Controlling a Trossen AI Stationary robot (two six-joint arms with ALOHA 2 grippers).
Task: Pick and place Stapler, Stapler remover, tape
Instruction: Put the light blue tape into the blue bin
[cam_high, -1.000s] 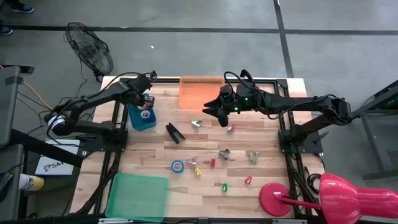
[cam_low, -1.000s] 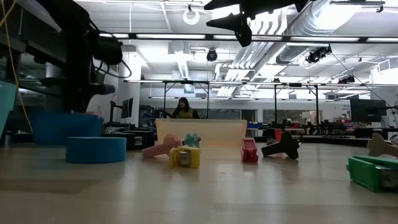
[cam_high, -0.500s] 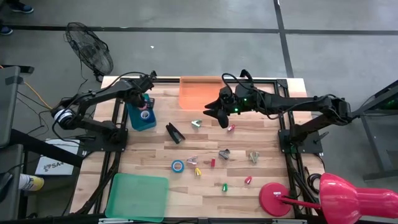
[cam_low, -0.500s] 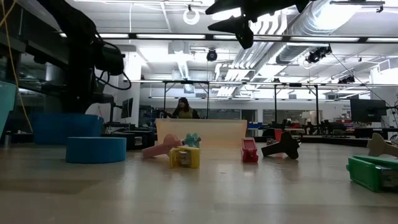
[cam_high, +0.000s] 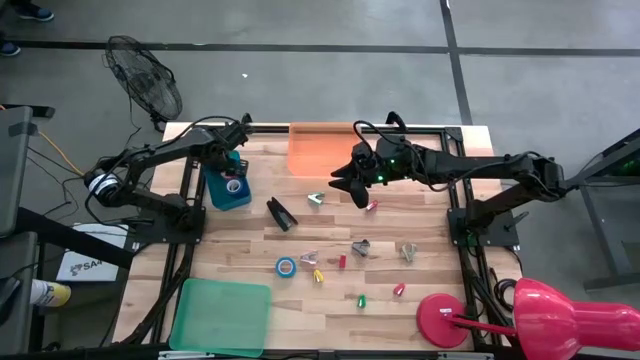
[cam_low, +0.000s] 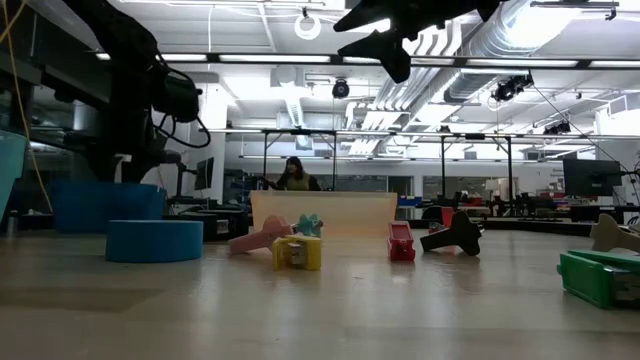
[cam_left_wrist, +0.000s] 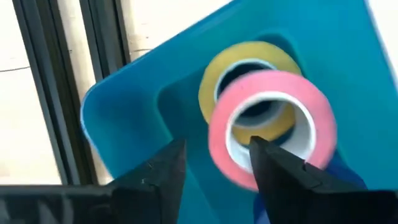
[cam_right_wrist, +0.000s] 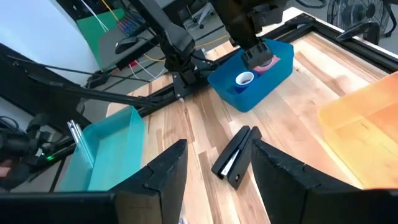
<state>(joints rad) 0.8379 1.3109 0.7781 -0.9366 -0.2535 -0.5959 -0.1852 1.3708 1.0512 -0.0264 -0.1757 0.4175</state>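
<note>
My left gripper (cam_left_wrist: 217, 146) stands open, pointing down over the blue bin (cam_high: 222, 193) at the table's far left. A pink tape roll (cam_left_wrist: 273, 124) shows blurred at its fingers, above a yellow roll (cam_left_wrist: 249, 59) in the bin. The black stapler (cam_high: 281, 212) lies flat on the wood mid-table. A blue tape roll (cam_high: 286, 266) lies flat nearer the front. Small silvery claw pieces (cam_high: 360, 246) are scattered on the table. My right gripper (cam_high: 352, 185) hangs open and raised, to the right of the stapler (cam_right_wrist: 236, 155), with nothing between its fingers. My left gripper's fingers stand on either side of the pink roll's wall (cam_left_wrist: 231, 168), one in front of the roll's hole, one outside. They come from above, pointing down. I cannot tell whether either finger touches the roll.
An orange tray (cam_high: 322, 148) sits at the far edge and a green tray (cam_high: 222, 315) at the near left. A red lamp (cam_high: 540, 315) stands at the near right. Small coloured pieces (cam_high: 341, 261) lie about mid-table. A fan (cam_high: 145, 80) stands beyond the far left corner.
My left gripper has sunk a little toward the blue bin and tipped more steeply down. The pink roll has gone down with it and now shows lower, inside the bin.
</note>
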